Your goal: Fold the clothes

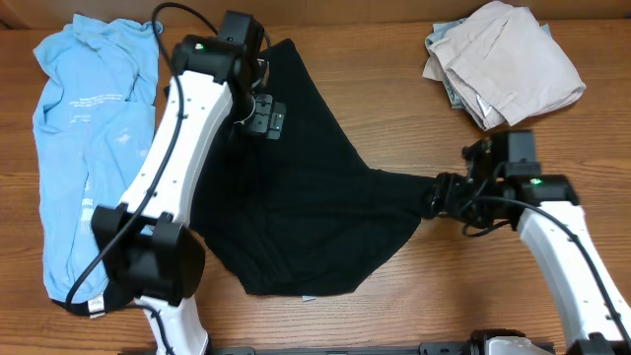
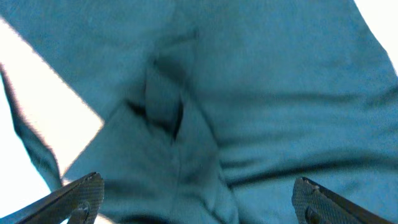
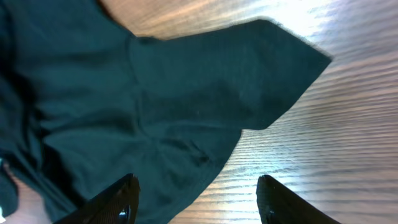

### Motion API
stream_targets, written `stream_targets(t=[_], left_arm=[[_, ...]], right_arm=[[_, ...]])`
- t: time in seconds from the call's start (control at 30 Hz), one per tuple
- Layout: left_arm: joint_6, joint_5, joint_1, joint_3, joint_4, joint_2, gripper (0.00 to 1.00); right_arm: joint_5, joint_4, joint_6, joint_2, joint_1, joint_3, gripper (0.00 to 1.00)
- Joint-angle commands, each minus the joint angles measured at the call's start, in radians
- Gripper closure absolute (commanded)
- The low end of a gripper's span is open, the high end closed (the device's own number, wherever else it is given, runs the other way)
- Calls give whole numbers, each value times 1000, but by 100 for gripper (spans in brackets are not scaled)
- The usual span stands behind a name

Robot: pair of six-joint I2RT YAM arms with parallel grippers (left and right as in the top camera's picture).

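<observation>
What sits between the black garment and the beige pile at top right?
Nothing: the overhead view shows only bare wooden table between black garment and beige pile.

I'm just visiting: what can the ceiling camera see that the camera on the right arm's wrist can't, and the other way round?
Only the overhead view shows the light blue T-shirt, the beige pile and the left pincer above the black garment. Only the right wrist view shows, up close, the right pincer, its fingers apart, and the garment's pointed corner lying on the wood. Both show the black garment and the wooden table.
</observation>
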Motion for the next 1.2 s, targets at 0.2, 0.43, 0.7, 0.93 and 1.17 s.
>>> stream_targets(t=[0.2,0.43,0.7,0.93,1.17], left_arm=[[104,117,-4,-4,209,83,0],[185,177,-5,-4,460,102,0],[217,198,-17,-3,636,260,5],[235,200,-20,-3,653,378,9],[86,65,-6,-3,571,408,0]], right_arm=[[58,114,117,166,146,-49,37],[62,135,155,243,218,-49,41],[62,137,159,244,249,-49,44],[146,158,231,245,317,-50,49],[204,162,271,280,317,-50,53]])
